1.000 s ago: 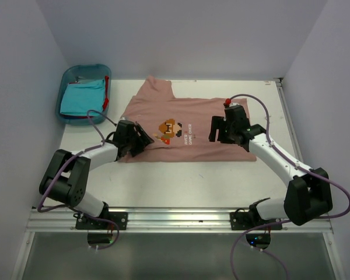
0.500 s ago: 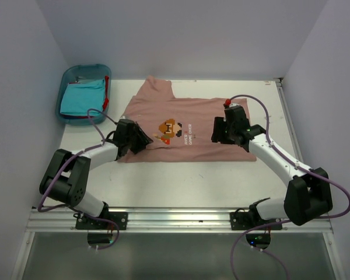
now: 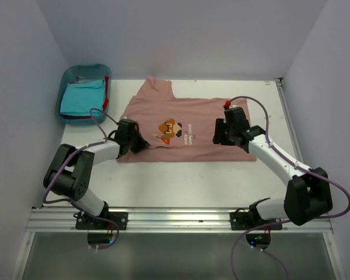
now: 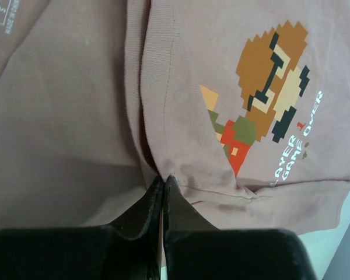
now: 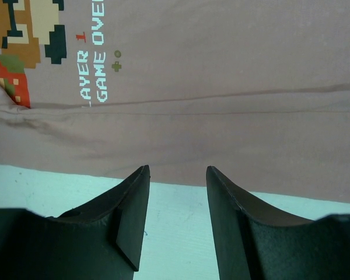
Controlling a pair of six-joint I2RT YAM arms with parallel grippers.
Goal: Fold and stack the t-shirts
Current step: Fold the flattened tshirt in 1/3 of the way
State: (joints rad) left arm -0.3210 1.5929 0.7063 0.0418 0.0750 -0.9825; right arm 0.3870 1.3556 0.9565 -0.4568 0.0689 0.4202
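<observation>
The dusty pink t-shirt (image 3: 186, 114) lies spread on the table with its pixel-character print (image 3: 170, 129) facing up. My left gripper (image 3: 141, 143) is shut on a raised fold of this shirt near its left lower edge. In the left wrist view the jaws (image 4: 163, 179) meet, and the cloth (image 4: 181, 146) puckers at their tips. My right gripper (image 3: 219, 135) is open at the shirt's lower hem. Its tips (image 5: 176, 169) hover above the shirt, just inside the hem edge (image 5: 221, 175), with bare table between the fingers. The turquoise t-shirt (image 3: 81, 98) and a bit of the red one (image 3: 107, 96) lie in the bin.
The blue plastic bin (image 3: 84, 70) stands at the back left corner of the table. White walls close in the table on three sides. Bare white table (image 3: 186, 181) runs between the shirt and the arm bases.
My left gripper has shut on the shirt's fold. My right gripper's jaws have narrowed but stay apart, and it has stayed about where it was.
</observation>
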